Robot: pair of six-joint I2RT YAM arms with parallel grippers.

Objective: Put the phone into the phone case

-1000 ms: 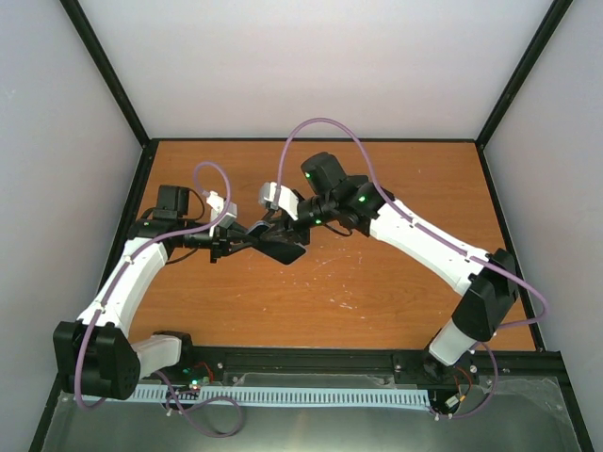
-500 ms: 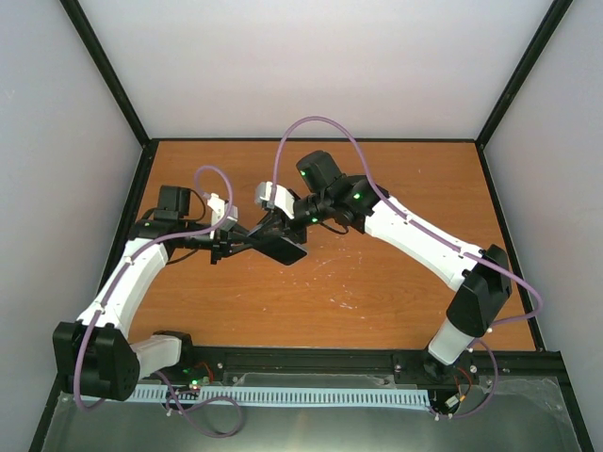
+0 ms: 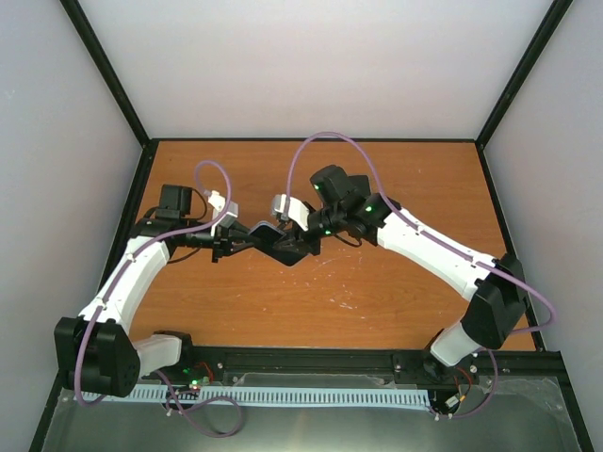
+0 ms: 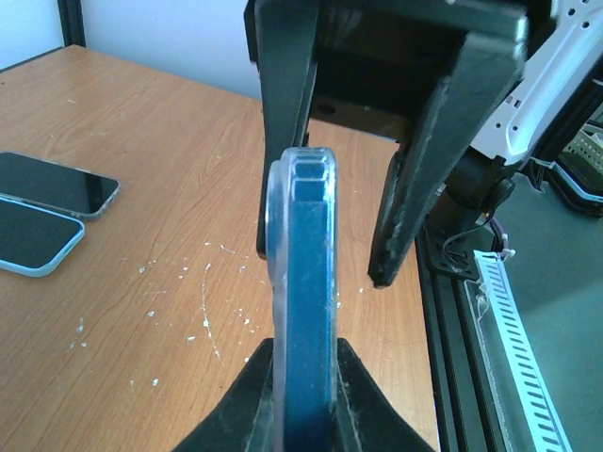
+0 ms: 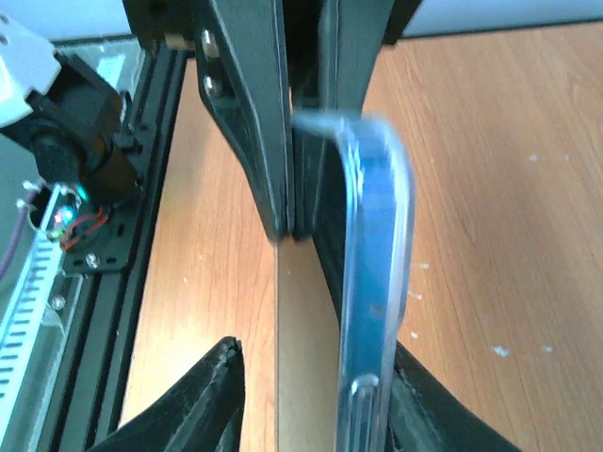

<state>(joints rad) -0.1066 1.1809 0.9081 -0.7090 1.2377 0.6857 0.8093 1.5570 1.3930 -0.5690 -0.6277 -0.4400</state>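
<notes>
A blue phone [image 4: 306, 264] with a clear case [image 4: 276, 217] round its edge is held on edge above the table. My left gripper [image 4: 303, 350] is shut on its near end. In the top view the left gripper [image 3: 247, 240] and right gripper [image 3: 295, 247] meet at the phone [image 3: 273, 243]. My right gripper [image 5: 316, 377] is open and straddles the phone [image 5: 377, 282], which lies against one finger, with a wide gap to the other. The right fingers [image 4: 415, 188] show past the phone in the left wrist view. I cannot tell whether the phone sits fully in the case.
Two other phones [image 4: 52, 184] [image 4: 33, 240] lie flat on the wooden table [image 3: 377, 292], seen only in the left wrist view. A black rail [image 3: 311, 360] runs along the near edge. Black frame posts [image 3: 104, 71] stand at the back corners.
My right arm has shifted right and lowered, bringing its open fingers round the phone's far end. My left gripper has kept its hold and barely moved.
</notes>
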